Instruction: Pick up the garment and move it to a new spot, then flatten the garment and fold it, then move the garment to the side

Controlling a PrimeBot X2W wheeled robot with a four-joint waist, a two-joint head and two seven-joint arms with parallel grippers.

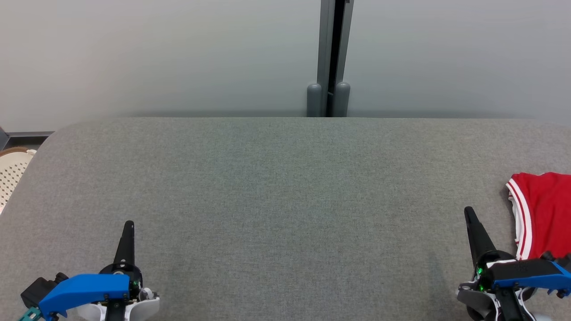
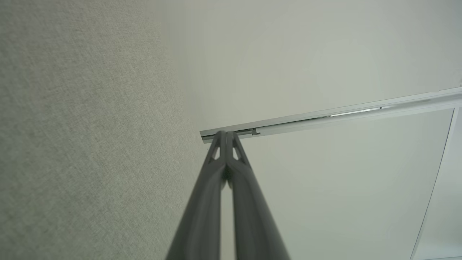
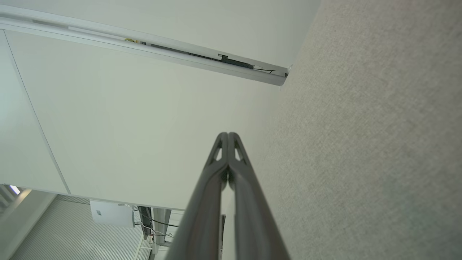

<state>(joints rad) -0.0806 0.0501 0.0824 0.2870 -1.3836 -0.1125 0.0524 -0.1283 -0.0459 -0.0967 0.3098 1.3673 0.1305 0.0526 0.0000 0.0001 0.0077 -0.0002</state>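
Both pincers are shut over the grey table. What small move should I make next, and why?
Probably open the right pincer and ease it rightward to the red garment. Both pincers are shut and hold nothing. The garment lies at the right edge of the table, close beside the right pincer and far from the left pincer.

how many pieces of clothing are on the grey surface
1: a red fabric garment with white striped trim at the far right of the grey fabric-covered table, beside the right end effector. The frame cuts it off, so more could lie beyond.
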